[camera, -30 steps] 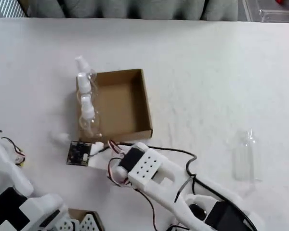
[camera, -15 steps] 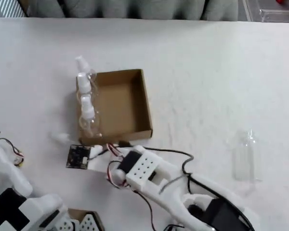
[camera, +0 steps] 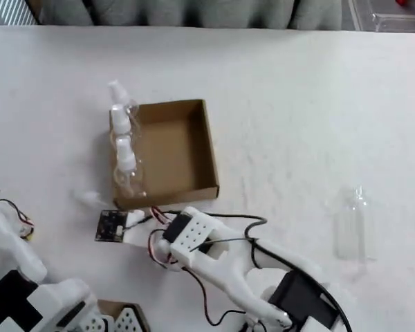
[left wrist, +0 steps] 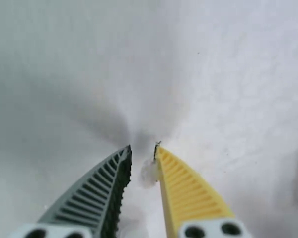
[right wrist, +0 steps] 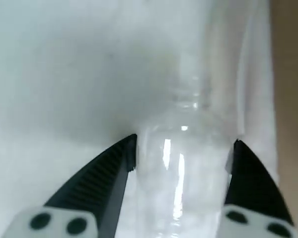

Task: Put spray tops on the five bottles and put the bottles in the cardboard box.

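Right wrist view: your right gripper stands spread, one finger on each side of a clear bottle just beside the cardboard box wall; your left gripper keeps a narrow slit between its tips over the white table; in the high view, three capped bottles line the box's left wall; a topless bottle lies well apart on open table to the right.

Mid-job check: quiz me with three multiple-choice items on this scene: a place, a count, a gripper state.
1. The lone clear bottle lies: A) right of the box B) inside it C) left of it.
2. White spray tops at the box: A) one B) three C) five.
3. The right gripper is: A) shut on a spray top B) shut, empty C) open around a bottle.
Key: A, it lies far to the right; B, three line the left side; C, jaws flank it.
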You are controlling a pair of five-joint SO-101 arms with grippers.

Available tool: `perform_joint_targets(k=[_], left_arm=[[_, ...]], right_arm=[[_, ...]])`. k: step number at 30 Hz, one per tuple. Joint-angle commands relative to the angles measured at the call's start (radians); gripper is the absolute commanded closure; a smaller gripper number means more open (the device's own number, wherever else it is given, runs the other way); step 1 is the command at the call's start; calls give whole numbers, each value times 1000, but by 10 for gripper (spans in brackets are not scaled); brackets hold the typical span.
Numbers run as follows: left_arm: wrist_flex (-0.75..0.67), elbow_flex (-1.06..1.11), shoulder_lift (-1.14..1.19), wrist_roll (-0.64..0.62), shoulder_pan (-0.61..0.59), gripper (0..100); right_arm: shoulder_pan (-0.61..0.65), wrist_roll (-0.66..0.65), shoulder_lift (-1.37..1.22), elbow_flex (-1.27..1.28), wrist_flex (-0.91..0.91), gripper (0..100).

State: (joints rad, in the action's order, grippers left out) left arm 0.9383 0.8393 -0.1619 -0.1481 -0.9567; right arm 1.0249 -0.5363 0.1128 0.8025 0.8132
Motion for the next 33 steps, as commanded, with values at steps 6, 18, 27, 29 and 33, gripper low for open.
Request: perform_joint_targets(k=[6, 18, 27, 29, 33], left_arm=[[-18, -48, -2, 6, -1, 910], [127, -74, -18, 8, 99, 910], [370, -74, -237, 110, 119, 910], [373, -11, -306, 129, 120, 909], [371, 135, -424, 130, 120, 906]], right_arm=[[-33, -8, 7, -107, 62, 924], [-183, -2, 5, -173, 179, 929], [-183, -8, 7, -98, 114, 929], [-183, -8, 7, -95, 116, 929], [-179, -9, 7, -71, 110, 929]])
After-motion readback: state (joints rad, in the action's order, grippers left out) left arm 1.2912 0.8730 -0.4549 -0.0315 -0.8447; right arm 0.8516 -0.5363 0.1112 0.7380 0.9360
